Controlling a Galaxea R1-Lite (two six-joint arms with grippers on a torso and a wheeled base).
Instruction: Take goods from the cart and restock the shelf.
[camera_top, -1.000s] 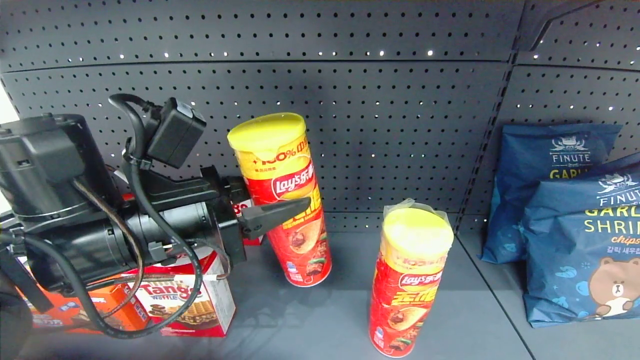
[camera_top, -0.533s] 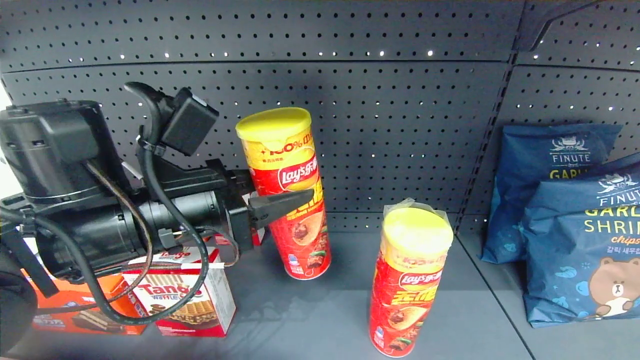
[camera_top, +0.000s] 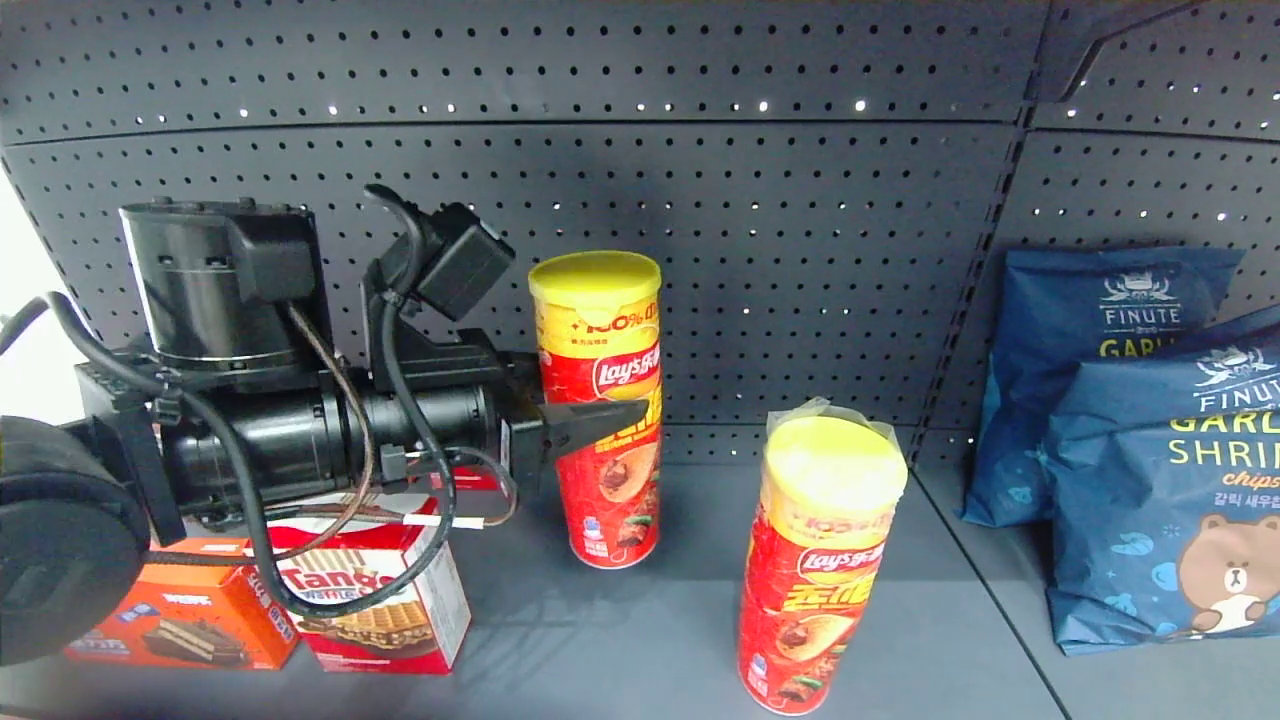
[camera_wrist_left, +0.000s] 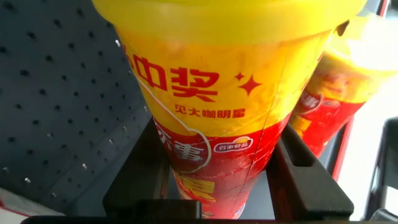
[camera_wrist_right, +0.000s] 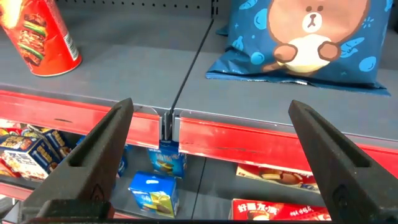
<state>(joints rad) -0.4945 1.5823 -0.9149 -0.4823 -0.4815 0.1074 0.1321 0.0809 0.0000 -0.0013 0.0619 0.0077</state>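
Note:
A red chips can with a yellow lid (camera_top: 603, 400) is held upright just above the grey shelf (camera_top: 640, 630). My left gripper (camera_top: 615, 420) comes in from the left and is shut on its middle. One finger (camera_top: 590, 425) crosses its front. In the left wrist view the can (camera_wrist_left: 230, 124) sits between both fingers of the left gripper (camera_wrist_left: 214, 127). A second, identical can (camera_top: 815, 570) stands nearer and to the right. My right gripper (camera_wrist_right: 211, 106) hangs open before the shelf's red front edge (camera_wrist_right: 249, 140), holding nothing.
Wafer boxes (camera_top: 385, 600) and an orange box (camera_top: 170, 615) lie under the left arm. Blue shrimp chip bags (camera_top: 1150, 470) lean at the right, beyond a shelf seam. Bare shelf lies between the two cans. Boxed goods (camera_wrist_right: 155, 190) sit on the lower shelf.
My left arm has moved right with the chips can. The can has gone from tilted to upright and come down closer to the shelf.

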